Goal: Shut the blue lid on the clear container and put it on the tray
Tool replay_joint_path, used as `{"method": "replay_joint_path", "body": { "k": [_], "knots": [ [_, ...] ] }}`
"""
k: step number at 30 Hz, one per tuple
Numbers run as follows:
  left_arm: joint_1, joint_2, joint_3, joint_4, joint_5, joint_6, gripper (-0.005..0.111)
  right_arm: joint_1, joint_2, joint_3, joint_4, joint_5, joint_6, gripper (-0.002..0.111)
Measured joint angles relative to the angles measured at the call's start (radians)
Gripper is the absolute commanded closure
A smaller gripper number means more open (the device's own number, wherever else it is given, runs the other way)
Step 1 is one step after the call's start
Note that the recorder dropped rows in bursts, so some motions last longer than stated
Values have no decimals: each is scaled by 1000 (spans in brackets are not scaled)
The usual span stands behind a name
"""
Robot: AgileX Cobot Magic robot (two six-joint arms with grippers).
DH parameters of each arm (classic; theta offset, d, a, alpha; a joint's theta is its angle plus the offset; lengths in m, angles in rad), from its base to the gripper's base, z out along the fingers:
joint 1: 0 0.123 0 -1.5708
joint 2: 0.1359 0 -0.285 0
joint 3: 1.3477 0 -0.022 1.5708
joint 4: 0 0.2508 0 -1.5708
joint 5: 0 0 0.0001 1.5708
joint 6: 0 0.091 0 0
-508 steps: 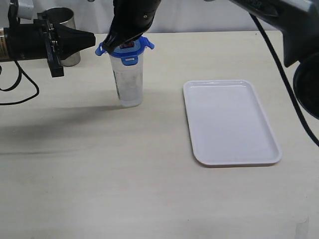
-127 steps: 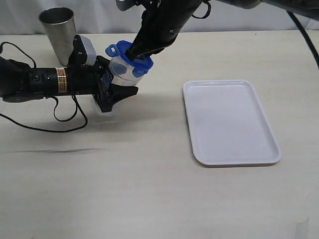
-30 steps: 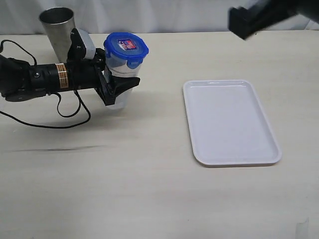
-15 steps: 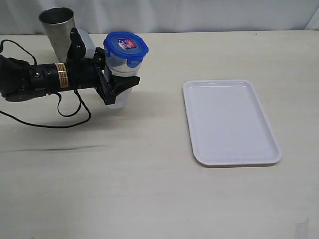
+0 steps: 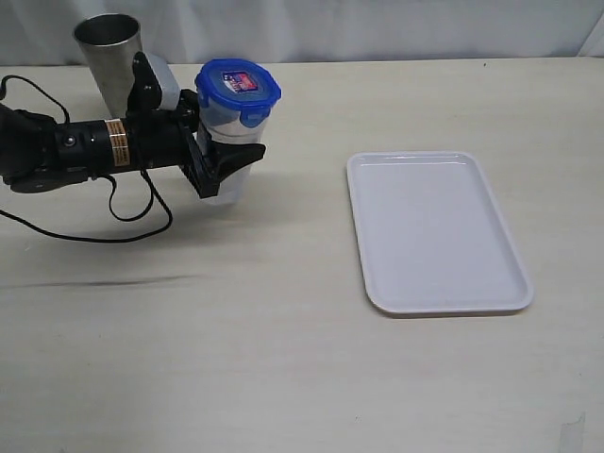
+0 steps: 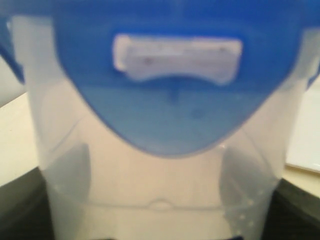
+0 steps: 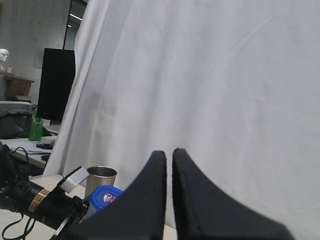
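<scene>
The blue lid (image 5: 238, 90) sits flat on top of the clear container (image 5: 229, 192), at the back left of the table. My left gripper (image 5: 225, 159) reaches in from the left and is shut on the container's middle, one finger on each side. In the left wrist view the container (image 6: 160, 180) fills the picture, with a lid flap (image 6: 175, 100) folded down its wall. The white tray (image 5: 434, 231) lies bare on the right, well apart from the container. My right gripper (image 7: 169, 152) is shut and holds nothing, raised before a white curtain and out of the exterior view. The lid (image 7: 106, 196) shows far below it.
A grey steel cup (image 5: 109, 57) stands just behind my left arm (image 5: 85, 151), close to the container. A black cable (image 5: 123, 226) loops on the table under that arm. Bare tabletop lies between the container and the tray.
The right arm has withdrawn from the top right of the exterior view. The left gripper has moved down and now holds the lidded container.
</scene>
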Motion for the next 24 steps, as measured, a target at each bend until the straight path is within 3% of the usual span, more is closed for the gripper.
{"method": "replay_joint_path", "body": {
  "k": [18,24],
  "knots": [
    [0,0,0,0,-13,0,107,0,0,2,14,0,0,104],
    [0,0,0,4,-13,0,107,-76,-54,46,-30,0,0,104]
  ]
}}
